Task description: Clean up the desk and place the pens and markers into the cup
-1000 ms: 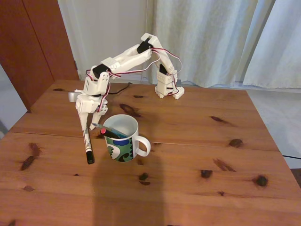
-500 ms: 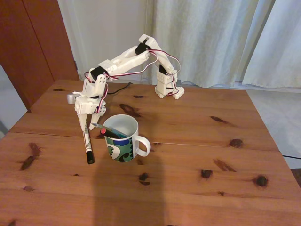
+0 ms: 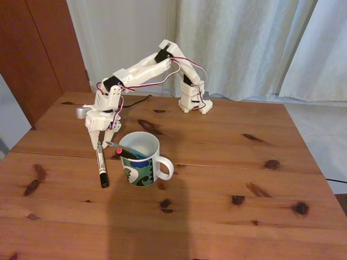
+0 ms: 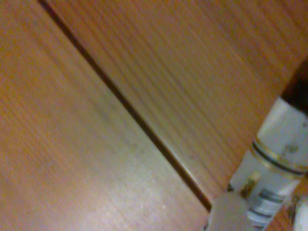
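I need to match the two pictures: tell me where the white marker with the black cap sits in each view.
Fixed view: the marker lies on the desk at the gripper's fingertips, cap toward the camera, just left of the cup.
Wrist view: the marker fills the lower right corner, dark cap toward the right edge.
Shared landmark: the dark seam across the desk, passing close by the marker.

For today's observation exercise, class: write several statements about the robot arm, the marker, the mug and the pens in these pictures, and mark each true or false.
1. The white marker lies at the gripper's fingertips with its black cap pointing toward the fixed camera. True.
2. The marker is already inside the mug. False: it lies outside, left of the mug in the fixed view.
3. Two pens rest in the mug. True.
4. The mug lies on its side. False: it stands upright on the desk.
5. The mug's handle faces the arm's base. False: it points right, toward the camera.
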{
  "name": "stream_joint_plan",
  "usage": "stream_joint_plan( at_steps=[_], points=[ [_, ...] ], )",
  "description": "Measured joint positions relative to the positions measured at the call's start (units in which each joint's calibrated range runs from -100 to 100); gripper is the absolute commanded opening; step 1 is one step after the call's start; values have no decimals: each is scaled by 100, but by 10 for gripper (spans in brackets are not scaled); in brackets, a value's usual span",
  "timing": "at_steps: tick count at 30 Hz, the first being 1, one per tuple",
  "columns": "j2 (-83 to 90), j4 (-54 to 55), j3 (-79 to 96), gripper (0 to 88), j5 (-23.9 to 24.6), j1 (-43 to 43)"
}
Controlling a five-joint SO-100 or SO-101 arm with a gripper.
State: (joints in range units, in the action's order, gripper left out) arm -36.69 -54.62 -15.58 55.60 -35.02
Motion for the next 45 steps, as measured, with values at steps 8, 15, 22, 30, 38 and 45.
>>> stream_joint_plan(
  at_steps=[8,15,22,30,38,45],
  points=[
    [0,0,0,85,-49,-88],
    [0,0,0,87,-171,-147],
    [0,0,0,88,-200,-213],
    [0,0,0,88,-200,59],
    [0,0,0,88,-200,352],
    [-34,0,-8,88,-200,359]
  ],
)
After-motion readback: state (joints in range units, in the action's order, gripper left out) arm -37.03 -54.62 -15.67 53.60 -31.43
